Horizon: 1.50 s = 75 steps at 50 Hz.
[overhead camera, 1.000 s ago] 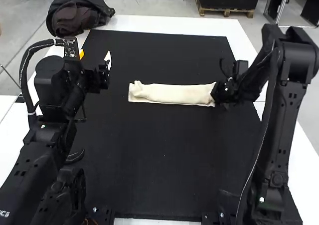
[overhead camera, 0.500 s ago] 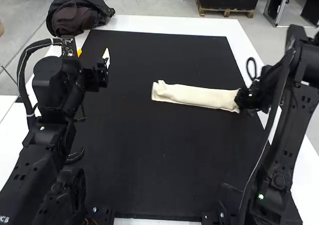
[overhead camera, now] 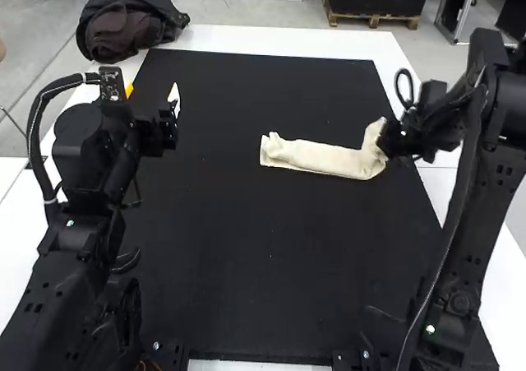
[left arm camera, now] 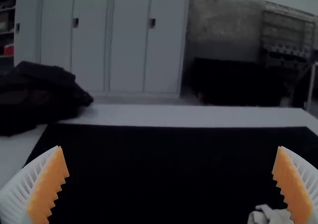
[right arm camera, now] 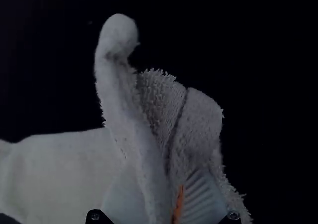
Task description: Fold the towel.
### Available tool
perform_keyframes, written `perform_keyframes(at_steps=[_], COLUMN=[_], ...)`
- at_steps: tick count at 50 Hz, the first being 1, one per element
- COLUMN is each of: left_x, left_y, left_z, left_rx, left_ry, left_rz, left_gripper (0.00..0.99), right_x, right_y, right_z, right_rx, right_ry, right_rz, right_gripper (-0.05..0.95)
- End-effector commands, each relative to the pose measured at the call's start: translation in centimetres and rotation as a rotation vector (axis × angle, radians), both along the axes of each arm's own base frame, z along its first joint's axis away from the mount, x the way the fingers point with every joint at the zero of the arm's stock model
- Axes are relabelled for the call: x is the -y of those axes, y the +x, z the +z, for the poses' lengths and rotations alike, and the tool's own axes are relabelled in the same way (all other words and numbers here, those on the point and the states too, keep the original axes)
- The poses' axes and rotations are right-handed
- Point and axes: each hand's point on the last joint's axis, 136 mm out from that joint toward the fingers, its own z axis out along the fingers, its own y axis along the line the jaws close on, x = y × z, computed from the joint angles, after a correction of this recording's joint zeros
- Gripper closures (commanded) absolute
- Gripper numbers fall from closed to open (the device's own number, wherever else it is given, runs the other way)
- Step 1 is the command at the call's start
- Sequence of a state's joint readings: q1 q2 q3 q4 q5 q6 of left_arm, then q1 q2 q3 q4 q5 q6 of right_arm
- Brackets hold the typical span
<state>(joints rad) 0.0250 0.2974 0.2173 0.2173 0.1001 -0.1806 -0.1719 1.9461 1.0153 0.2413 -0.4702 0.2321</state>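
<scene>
Where the right tool grips, cream towel bunched, bent, otherwise narrow.

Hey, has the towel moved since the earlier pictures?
Yes, in the high view the towel has shifted to the right: its free end now lies farther from the left edge of the black mat.

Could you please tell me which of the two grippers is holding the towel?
The right gripper, closed on one end of the towel. The left gripper, by contrast, is wide open and apart from the cloth.
</scene>
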Motion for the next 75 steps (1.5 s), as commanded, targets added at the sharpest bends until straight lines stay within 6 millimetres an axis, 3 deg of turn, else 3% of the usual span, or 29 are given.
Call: perform_keyframes(at_steps=[1, 14, 24, 39, 55, 75], left_x=[0.1, 0.1, 0.1, 0.3, 0.3, 0.6], left_y=[-0.3, -0.9, -1.6, -1.9, -2.1, -2.1], left_z=[-0.1, -1.2, -1.4, -2.3, -2.2, -2.1], left_rx=[0.014, 0.019, 0.048, 0.055, 0.063, 0.065], left_ry=[0.006, 0.035, 0.052, 0.062, 0.063, 0.062], left_rz=[0.001, 0.004, 0.007, 0.004, 0.003, -0.009], left_gripper=[0.028, 0.028, 0.028, 0.028, 0.028, 0.028], right_x=[-4.1, -11.6, -15.0, -18.4, -21.6, -24.3], right_y=[0.5, 0.3, 0.5, 0.2, 0.8, 1.2], right_z=[1.8, 1.8, 1.7, 0.7, 1.6, 1.0], right_rx=[0.023, 0.039, 0.054, 0.047, 0.08, 0.078], right_ry=[0.024, 0.042, 0.05, 0.071, 0.082, 0.087], right_rz=[0.047, 0.129, 0.155, 0.197, 0.226, 0.254], right_gripper=[0.9, 0.9, 0.9, 0.9, 0.9, 0.9])
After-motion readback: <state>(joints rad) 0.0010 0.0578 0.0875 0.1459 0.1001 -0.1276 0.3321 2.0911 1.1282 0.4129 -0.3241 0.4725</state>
